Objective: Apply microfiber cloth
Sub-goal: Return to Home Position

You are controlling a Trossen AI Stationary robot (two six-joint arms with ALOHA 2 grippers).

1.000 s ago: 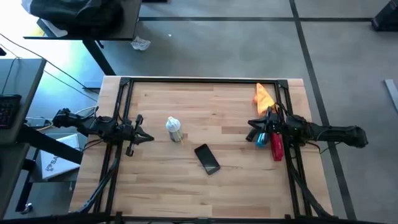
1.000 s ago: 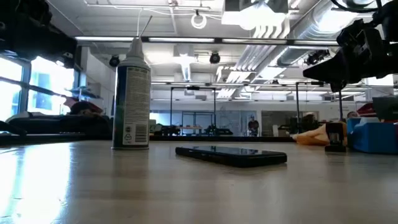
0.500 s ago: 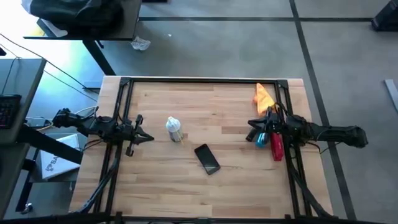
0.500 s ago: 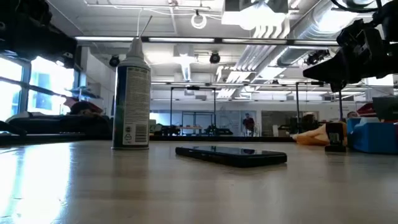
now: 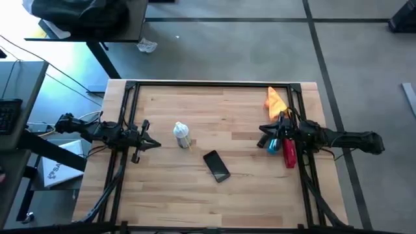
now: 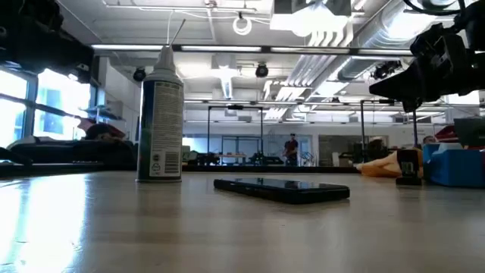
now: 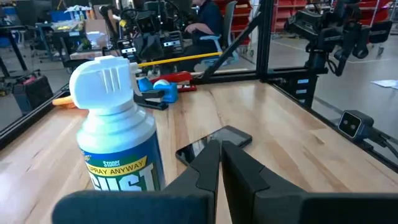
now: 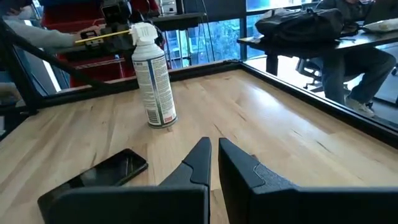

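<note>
My left gripper (image 7: pixel 221 144) and right gripper (image 8: pixel 213 144) are pinched almost closed, empty. The microfiber cloth (image 5: pixel 275 100) lies near the table's (image 5: pixel 214 110) far right corner, lengthwise far-to-near, narrow tip farthest.

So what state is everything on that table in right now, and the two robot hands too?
Spray can: upright, standing free.
Black phone: lying flat, screen dark.
Orange microfiber cloth: bunched up on the table, not held.
Left gripper: fingers shut, empty, above the table.
Right gripper: fingers shut, empty, above the table.
</note>
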